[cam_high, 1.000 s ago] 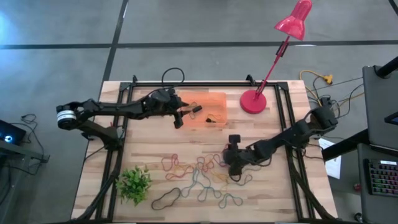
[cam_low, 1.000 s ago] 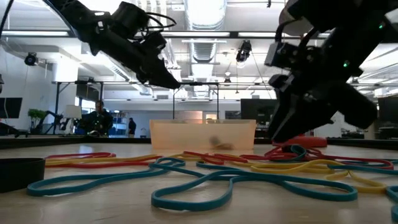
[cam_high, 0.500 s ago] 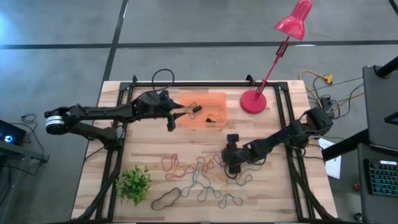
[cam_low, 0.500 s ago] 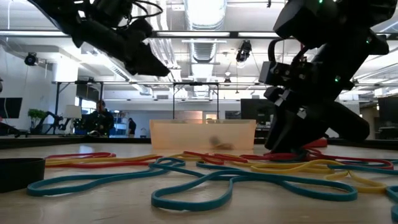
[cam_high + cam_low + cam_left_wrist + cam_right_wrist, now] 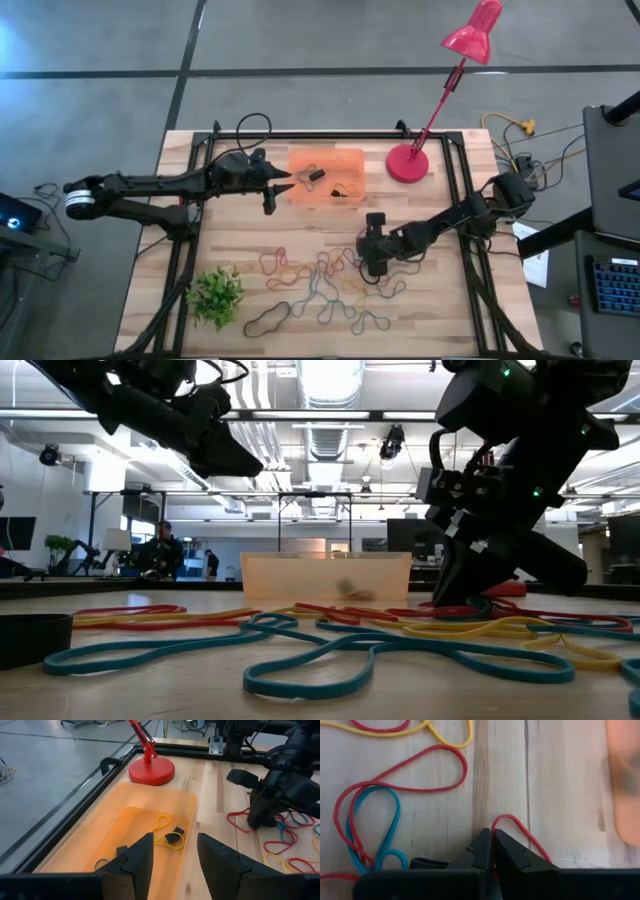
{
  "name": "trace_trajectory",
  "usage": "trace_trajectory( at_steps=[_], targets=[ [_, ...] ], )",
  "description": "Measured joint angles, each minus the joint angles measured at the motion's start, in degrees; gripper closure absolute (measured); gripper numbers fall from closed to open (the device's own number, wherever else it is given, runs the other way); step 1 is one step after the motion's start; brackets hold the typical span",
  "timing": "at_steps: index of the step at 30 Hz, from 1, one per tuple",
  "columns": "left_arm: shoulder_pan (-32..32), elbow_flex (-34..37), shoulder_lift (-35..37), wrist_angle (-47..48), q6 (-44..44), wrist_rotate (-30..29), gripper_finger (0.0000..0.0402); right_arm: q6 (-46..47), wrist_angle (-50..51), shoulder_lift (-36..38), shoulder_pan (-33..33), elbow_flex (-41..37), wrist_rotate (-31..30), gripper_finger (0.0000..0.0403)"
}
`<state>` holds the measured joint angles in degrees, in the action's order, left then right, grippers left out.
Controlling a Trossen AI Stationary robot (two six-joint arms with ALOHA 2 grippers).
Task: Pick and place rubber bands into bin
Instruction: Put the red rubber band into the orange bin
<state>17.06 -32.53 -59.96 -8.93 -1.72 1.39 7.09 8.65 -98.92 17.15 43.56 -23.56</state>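
Over at nine o'clock your left gripper hovers just off the bin's near edge, fingers spread and carrying nothing. The bin sits at twelve o'clock on the desk with a yellow band and some dark ones already inside. The loose rubber bands sprawl around six o'clock.

Now to three o'clock of that pile: your right gripper is down on the desk, fingers pressed together on a red band that loops out from between the tips.

Watch the lift, though. That pinch looks thin, so the loop could snap free as you rise. The red band may also be tangled with the blue band beside it, and dragging neighbours along could scatter the heap or drop extras short of the bin.

How much band sits inside the tips is hidden, and from overhead the arm covers the grip completely.
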Motion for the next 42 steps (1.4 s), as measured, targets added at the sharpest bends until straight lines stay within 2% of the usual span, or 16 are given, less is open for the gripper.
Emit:
trace_trajectory(
  at_steps=[10, 18, 22, 29, 31, 37, 42],
  targets=[
    [-0.3, 0.59, 0.04, 0.03, 1.38, -0.04, 0.0264, -2.07, 0.1, 5.51, 0.05, 1.43, -0.23, 0.0395],
    [-1.73, 0.59, 0.04, -0.06, 1.38, -0.06, 0.0264, -10.3, -0.14, 11.91, -1.27, 3.44, -3.86, 0.0395],
    [-3.02, 0.59, 0.04, -0.06, 1.37, -0.04, 0.0264, -16.19, -0.45, 13.85, -4.62, 5.6, -6.74, 0.0395],
    [-5.91, 0.74, -0.62, -0.07, 1.36, 0.0, 0.0264, -26.36, -0.64, 13.64, -14.67, 11.42, -6.6, 0.0395],
    [-6.79, 0.76, -0.87, 0.13, 1.36, -0.04, 0.0264, -28.47, -0.56, 13.3, -17.82, 12.95, -5.54, 0.0395],
    [-9.48, 0.85, -2.03, 0.52, 1.36, 0.14, 0.0264, -30.25, -0.75, 13.28, -27.34, 15.97, 3.5, 0.0395],
    [-11.24, 1.07, -3.66, 1.47, 1.32, 3.79, 0.0264, -29.88, -3.94, 13.28, -33.28, 15.02, 11.14, 0.0395]
  ],
)
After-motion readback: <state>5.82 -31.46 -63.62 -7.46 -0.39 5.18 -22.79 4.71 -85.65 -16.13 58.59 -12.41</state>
